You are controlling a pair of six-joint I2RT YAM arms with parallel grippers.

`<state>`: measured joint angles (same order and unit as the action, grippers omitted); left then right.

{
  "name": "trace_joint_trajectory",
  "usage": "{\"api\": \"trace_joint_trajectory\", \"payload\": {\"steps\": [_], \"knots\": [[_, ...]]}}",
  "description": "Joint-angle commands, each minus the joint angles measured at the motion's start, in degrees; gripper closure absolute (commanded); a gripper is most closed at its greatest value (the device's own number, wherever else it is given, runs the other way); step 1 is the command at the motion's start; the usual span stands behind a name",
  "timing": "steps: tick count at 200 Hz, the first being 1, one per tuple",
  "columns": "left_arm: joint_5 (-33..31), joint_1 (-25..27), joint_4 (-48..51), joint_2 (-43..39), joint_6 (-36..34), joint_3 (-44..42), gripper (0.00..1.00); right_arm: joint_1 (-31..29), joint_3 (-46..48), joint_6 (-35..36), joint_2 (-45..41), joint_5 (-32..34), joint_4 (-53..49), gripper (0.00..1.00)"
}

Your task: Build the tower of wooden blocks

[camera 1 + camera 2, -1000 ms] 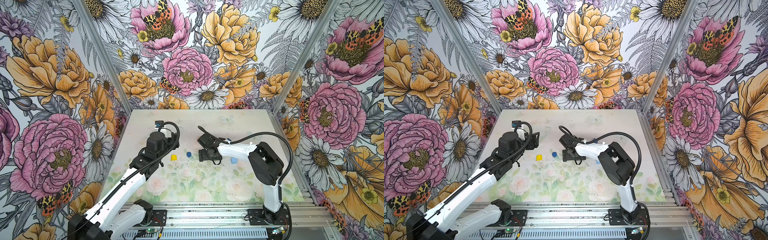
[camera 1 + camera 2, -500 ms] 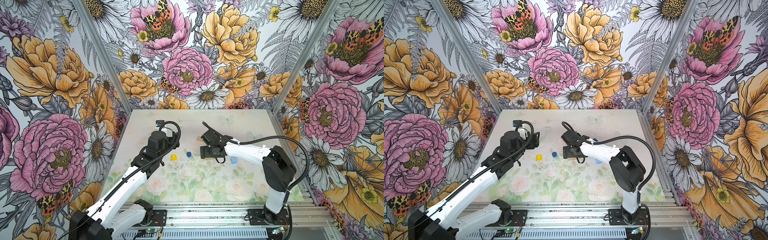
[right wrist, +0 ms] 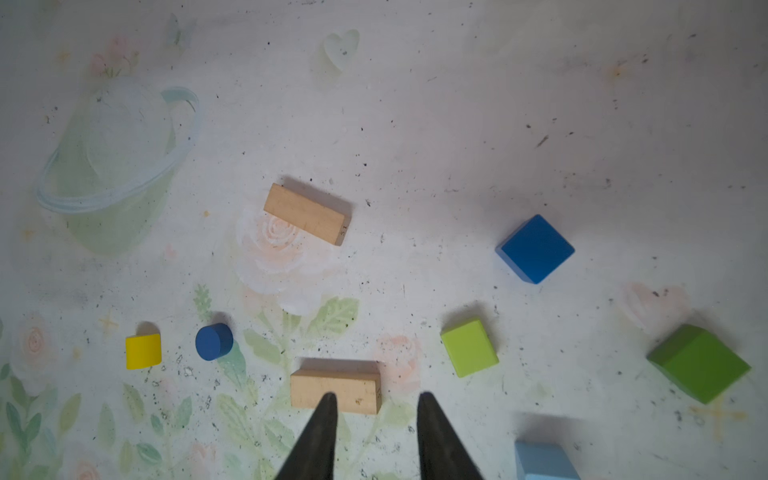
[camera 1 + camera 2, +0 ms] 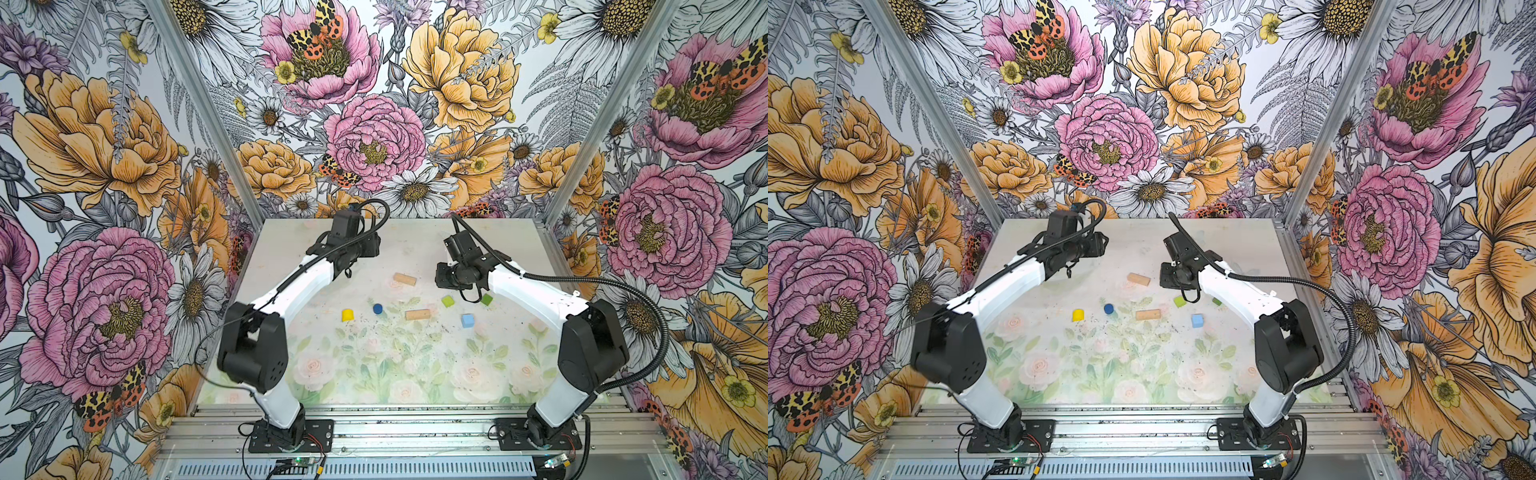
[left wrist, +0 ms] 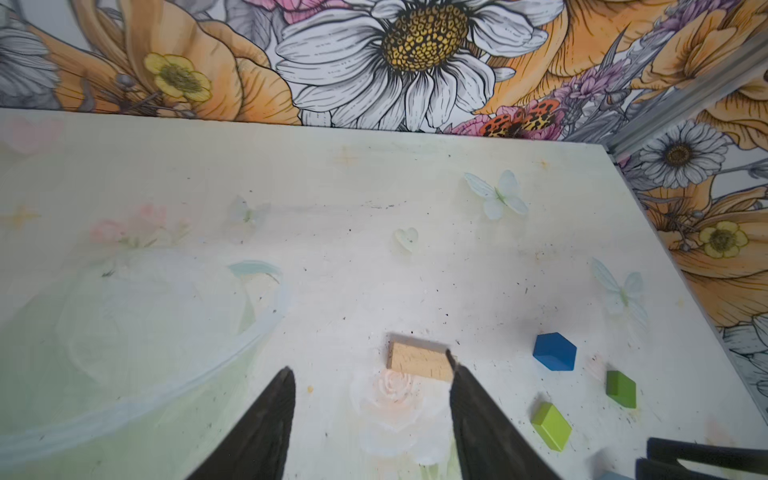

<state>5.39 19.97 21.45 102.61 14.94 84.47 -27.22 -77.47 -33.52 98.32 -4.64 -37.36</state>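
- Both of my arms have pulled away from the middle of the table (image 4: 415, 374) and the right one has risen; a second ago they were crowded over the blocks.
- My left gripper (image 5: 368, 363) has narrowed from wide but is still parted, with nothing between the fingers.
- My right gripper (image 3: 377, 397) has drawn in much further. There is still a gap between its jaws and it is empty too.
- With the arms out of the way, the whole set is in view, all of it loose on the table.
- The far tan bar (image 4: 404, 279) lies at a slant and the near tan bar (image 4: 417, 314) lies closer to me.
- The yellow half-round (image 4: 348, 315) and the blue cylinder (image 4: 377, 308) sit side by side to the left.
- The light green cube (image 4: 447, 301), the dark green cube (image 4: 486, 299) and the light blue cube (image 4: 467, 320) sit to the right.
- The dark blue cube (image 3: 535, 248) is hidden under my right wrist in both top views, but the right wrist view shows it standing apart from the rest.
- No block rests on another, so I judge the tower not yet begun.
- The near tan bar sits just ahead of my right fingers, and I think it is the likeliest first pick for a base.
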Motion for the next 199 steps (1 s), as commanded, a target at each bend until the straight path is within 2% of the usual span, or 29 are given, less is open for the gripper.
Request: {"api": "trace_joint_trajectory", "payload": {"steps": [1,17,29,63,136,168,199], "knots": [[11.08,-1.73,8.97,9.12,-0.75,9.03,0.42,2.2,-2.51,0.07,3.39,-9.56,5.88,0.66],[11.85,-1.87,13.05,14.9,-2.16,15.17,0.42,3.06,-2.87,-1.15,6.13,-14.14,9.68,0.66],[13.27,-2.03,15.46,18.82,-3.04,19.47,0.42,3.16,-4.21,-1.78,8.72,-16.5,10.81,0.61],[17.22,-2.09,19.86,28.26,-3.86,28.19,0.45,3.34,-8.82,-3.13,15.91,-20.13,11.76,0.58],[19.02,-1.12,20.03,33.43,-4.13,29.61,0.48,3.43,-10.91,-5.96,21.92,-21.42,13.08,0.61],[20.13,-0.2,20.12,34.84,-3.92,30.06,0.58,3.46,-11.56,-6.42,23.86,-21.72,13.53,0.65],[21.2,0.42,20.11,35.27,-3.67,29.55,0.6,3.66,-12.55,-6.6,25.47,-22.4,13.62,0.67]]}}
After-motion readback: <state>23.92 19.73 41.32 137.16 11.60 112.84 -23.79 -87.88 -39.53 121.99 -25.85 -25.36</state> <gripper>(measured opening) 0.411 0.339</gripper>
